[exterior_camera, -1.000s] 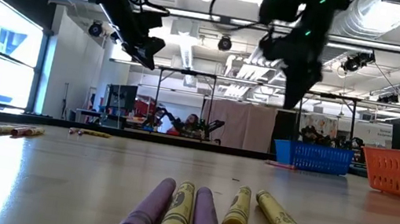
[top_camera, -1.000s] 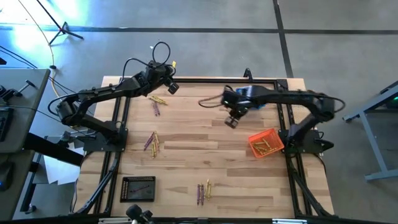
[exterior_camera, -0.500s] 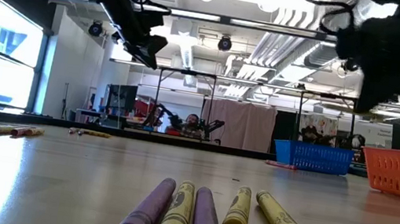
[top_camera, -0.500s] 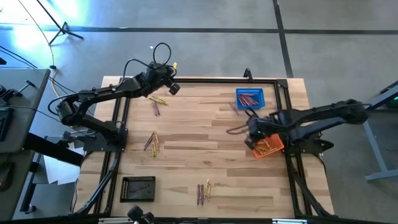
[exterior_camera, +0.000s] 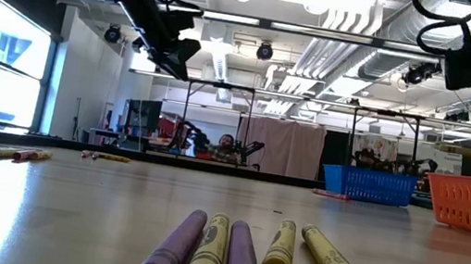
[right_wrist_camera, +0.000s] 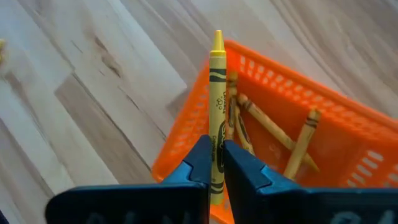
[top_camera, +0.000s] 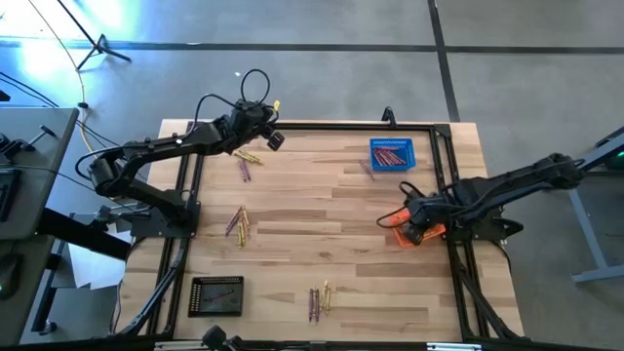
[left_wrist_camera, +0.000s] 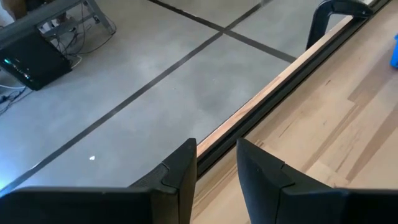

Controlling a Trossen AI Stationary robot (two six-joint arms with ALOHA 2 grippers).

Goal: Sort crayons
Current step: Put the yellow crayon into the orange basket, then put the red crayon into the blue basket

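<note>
1. Swung from mid-table a second ago, the right gripper (top_camera: 414, 222) now hangs over the orange basket (top_camera: 425, 234); the left gripper (top_camera: 270, 136) hovers at the far edge.
2. Low view: loose crayons (exterior_camera: 227, 252) lie up front (purple and yellow).
3. Left wrist: fingers (left_wrist_camera: 186, 168) parted, empty.
4. Right wrist: fingers (right_wrist_camera: 200, 163) pinch a yellow crayon (right_wrist_camera: 215, 112) above the basket.
</note>
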